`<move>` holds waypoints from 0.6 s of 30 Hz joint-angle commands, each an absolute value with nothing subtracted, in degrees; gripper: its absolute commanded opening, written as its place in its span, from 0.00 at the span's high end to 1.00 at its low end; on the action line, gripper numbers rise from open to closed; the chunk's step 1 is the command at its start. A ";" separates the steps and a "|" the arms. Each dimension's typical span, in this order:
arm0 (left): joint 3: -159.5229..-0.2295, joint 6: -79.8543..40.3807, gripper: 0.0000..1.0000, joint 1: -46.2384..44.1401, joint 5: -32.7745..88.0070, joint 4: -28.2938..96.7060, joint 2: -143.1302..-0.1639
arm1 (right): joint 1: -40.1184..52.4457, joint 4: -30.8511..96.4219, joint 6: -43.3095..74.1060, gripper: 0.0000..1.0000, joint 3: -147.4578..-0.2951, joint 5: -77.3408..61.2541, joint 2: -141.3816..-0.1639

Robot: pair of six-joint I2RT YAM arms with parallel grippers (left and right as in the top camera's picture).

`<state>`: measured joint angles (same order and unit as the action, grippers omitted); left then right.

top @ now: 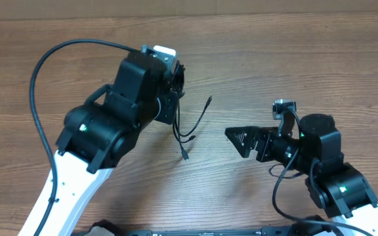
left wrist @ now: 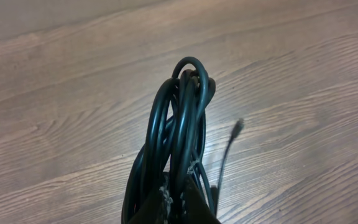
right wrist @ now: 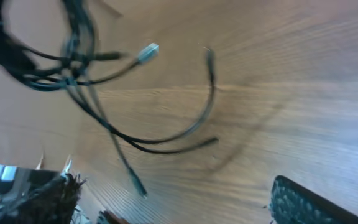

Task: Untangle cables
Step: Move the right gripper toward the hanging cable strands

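The cables (left wrist: 182,118) are a bunch of thin black loops, and my left gripper (left wrist: 180,202) is shut on them at the bottom edge of the left wrist view. One loose end with a plug (left wrist: 237,127) hangs to the right of the bunch. From overhead, the cables (top: 188,134) hang from my left gripper (top: 177,92) above the table, their plug ends spread out. My right gripper (top: 239,139) is open to the right of them, pointing left, with nothing in it. In the right wrist view the cables (right wrist: 166,134) hang ahead, one with a silver plug (right wrist: 148,53), between wide fingers (right wrist: 303,202).
A thick black arm cable (top: 41,72) arcs over the table's left side. The left arm (top: 110,124) covers much of the left centre. The wooden table (top: 294,59) stretches bare behind the right arm (top: 320,157).
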<state>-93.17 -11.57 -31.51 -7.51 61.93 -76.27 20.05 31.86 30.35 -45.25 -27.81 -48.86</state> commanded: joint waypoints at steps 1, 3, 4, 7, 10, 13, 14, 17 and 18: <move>-94.65 -10.74 0.96 -31.42 -3.88 60.62 -76.07 | 21.76 27.16 29.45 0.03 -46.50 -31.81 -52.23; -94.65 -10.79 0.96 -31.42 0.23 59.90 -76.09 | 24.40 22.55 28.40 0.03 -46.50 -32.77 -55.44; -94.65 -10.96 0.96 -31.42 1.72 59.70 -76.09 | 25.63 21.15 27.64 0.05 -46.50 -32.67 -56.75; -94.65 -13.26 0.96 -31.42 4.12 59.57 -76.09 | 30.50 16.43 24.77 0.11 -46.50 -32.73 -63.07; -94.65 -15.25 0.96 -31.42 4.12 59.77 -76.09 | 33.01 14.35 24.73 0.13 -46.50 -32.69 -67.16; -94.65 -17.80 0.96 -31.42 4.12 59.72 -76.09 | 34.74 12.36 24.77 0.24 -46.50 -32.73 -70.41; -94.65 -19.92 0.96 -31.42 4.12 59.55 -76.09 | 35.68 11.09 24.75 0.32 -46.50 -32.71 -71.75; -94.65 -21.91 0.96 -31.42 4.08 59.55 -76.09 | 36.53 9.65 24.77 0.65 -46.50 -32.69 -73.06; -94.65 -21.89 0.96 -31.42 4.10 59.57 -76.09 | 36.53 9.67 24.77 0.72 -46.50 -32.71 -73.06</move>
